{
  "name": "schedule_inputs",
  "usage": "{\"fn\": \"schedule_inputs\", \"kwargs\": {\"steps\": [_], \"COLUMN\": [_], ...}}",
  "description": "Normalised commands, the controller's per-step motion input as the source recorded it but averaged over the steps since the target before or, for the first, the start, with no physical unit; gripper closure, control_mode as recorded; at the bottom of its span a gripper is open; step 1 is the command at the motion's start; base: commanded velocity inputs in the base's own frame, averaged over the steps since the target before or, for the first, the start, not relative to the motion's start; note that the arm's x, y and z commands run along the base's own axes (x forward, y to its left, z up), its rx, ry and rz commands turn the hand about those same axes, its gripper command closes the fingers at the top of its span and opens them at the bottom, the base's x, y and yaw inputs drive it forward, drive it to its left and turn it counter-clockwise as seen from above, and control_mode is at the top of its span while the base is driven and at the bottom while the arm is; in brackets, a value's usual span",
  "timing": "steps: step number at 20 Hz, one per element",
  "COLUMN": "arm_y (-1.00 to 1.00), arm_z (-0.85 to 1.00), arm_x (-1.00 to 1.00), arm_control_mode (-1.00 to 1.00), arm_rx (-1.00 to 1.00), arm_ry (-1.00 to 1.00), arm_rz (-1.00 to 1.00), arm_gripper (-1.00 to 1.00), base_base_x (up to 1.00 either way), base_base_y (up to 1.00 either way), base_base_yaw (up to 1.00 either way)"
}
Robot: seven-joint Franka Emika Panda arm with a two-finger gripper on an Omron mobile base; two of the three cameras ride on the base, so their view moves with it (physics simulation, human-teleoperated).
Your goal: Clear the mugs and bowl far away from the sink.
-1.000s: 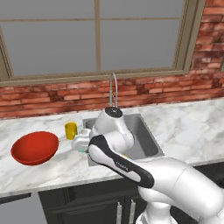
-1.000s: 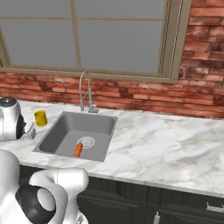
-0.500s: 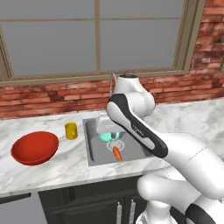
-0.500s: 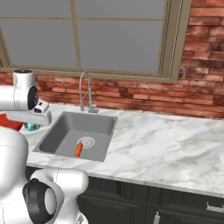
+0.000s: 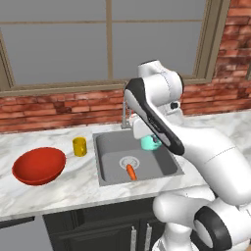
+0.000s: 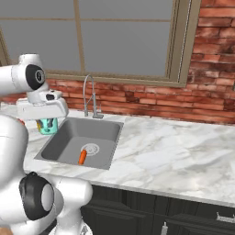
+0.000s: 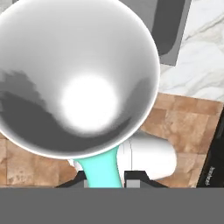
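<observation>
My gripper (image 6: 47, 122) is shut on the teal mug (image 5: 149, 142), which hangs in the air over the sink (image 5: 112, 146). The right base view has the mug (image 6: 47, 125) under the white hand, by the basin's (image 6: 92, 133) left rim. In the hand view the mug's white inside (image 7: 78, 78) faces the camera, and its teal handle (image 7: 101, 168) runs down between the gripper (image 7: 107, 178) tips. The yellow mug (image 5: 79, 146) stands on the counter just left of the sink. The red bowl (image 5: 39, 165) sits further left, near the counter's front.
An orange carrot (image 5: 131, 171) lies by the drain in the basin. The curved chrome faucet (image 6: 89, 95) rises behind the sink, close to the arm. A brick wall and a window back the marble counter (image 6: 170, 151), which stretches to the right.
The arm has swung right from the counter beside the yellow mug, carrying the teal mug up and over the sink. The bowl and yellow mug have not moved.
</observation>
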Motion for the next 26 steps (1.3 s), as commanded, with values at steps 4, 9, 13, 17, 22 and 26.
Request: {"fn": "schedule_inputs", "kwargs": {"steps": [4, 9, 13, 17, 22, 26], "arm_y": [-0.49, -0.22, -0.21, -0.01, 0.01, 0.00], "arm_z": [0.11, 0.09, 0.09, 0.35, 0.54, 0.62], "arm_x": [-0.54, -0.46, -0.43, -0.15, -0.02, -0.09], "arm_control_mode": [-1.00, -1.00, -1.00, -1.00, -1.00, -1.00], "arm_rx": [-0.08, -0.06, 0.08, 0.20, -0.01, -0.08], "arm_ry": [-0.20, -0.37, -0.15, -0.01, -0.07, 0.00], "arm_rz": [0.00, 0.00, -0.01, -0.04, -0.10, -0.10], "arm_gripper": [1.00, 1.00, 1.00, 1.00, 1.00, 1.00], "base_base_x": [0.00, 0.00, 0.00, 0.00, 0.00, 0.00], "base_base_y": [0.00, 0.00, 0.00, 0.00, 0.00, 0.00], "base_base_yaw": [0.00, 0.00, 0.00, 0.00, 0.00, 0.00]}}
